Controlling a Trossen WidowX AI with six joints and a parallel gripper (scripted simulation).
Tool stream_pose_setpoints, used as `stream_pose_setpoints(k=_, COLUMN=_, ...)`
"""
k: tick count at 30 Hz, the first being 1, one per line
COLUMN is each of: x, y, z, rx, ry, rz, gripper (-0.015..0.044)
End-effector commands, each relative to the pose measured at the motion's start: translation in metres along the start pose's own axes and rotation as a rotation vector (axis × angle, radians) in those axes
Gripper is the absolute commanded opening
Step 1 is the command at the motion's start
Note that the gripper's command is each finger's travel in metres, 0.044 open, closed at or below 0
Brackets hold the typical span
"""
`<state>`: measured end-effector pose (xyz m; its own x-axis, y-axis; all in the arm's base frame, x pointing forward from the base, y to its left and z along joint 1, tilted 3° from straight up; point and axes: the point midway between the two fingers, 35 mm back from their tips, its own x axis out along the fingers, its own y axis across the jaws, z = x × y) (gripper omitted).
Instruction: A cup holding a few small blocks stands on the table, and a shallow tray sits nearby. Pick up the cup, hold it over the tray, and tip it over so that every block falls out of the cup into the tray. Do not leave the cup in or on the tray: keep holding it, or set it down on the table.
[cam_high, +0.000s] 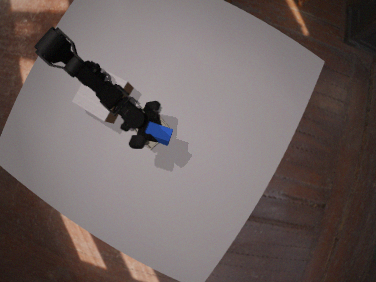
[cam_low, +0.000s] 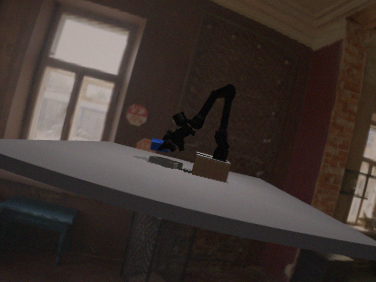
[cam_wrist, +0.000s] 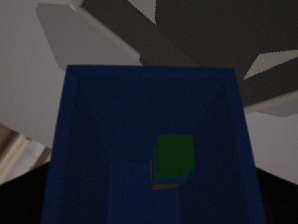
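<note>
Above the tray (cam_high: 152, 147) (cam_low: 165, 162) (cam_wrist: 112, 27), our hand (cam_high: 145, 125) (cam_low: 169, 144) stands partway open, clamped on the blue cup (cam_high: 159, 133) (cam_low: 158, 145) (cam_wrist: 151, 72); we should centre its mouth, then tip steadily until the blocks (cam_wrist: 175, 155) inside fall.

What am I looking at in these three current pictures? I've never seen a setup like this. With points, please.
The machine is one black jointed arm (cam_high: 95, 80) (cam_low: 226, 120) ending in a two-fingered hand. The first picture looks down from above, the second across the table (cam_high: 225, 100) (cam_low: 240, 205) from the side. The third comes from a camera near the hand and looks into a blue cup (cam_high: 159, 133) (cam_low: 159, 145) (cam_wrist: 150, 71).

The hand grips that cup, raised over the table. Inside are small blocks: a green one (cam_wrist: 175, 155) on top, with blue-green and orange showing beneath. A shallow tray (cam_low: 165, 162) lies on the table, partly hidden from above. Nearer the arm's foot stands a tan box-like object (cam_low: 211, 167).
</note>
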<state>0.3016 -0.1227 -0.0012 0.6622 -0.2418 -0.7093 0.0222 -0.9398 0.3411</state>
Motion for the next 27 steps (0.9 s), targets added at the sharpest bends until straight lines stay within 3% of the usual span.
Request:
stream_pose_setpoints(k=1, x=0.0013, y=0.0008, z=-0.0008, rx=0.099, ry=0.003, rz=0.005, gripper=0.0000)
stream_pose_setpoints(k=17, x=0.0056, y=-0.0002, z=0.0000, rx=0.445, ry=0.004, rz=0.005, gripper=0.0000)
stream_pose_setpoints(k=27, x=0.0067, y=-0.0004, z=0.0000, rx=0.459, ry=0.014, rz=0.008, gripper=0.0000)
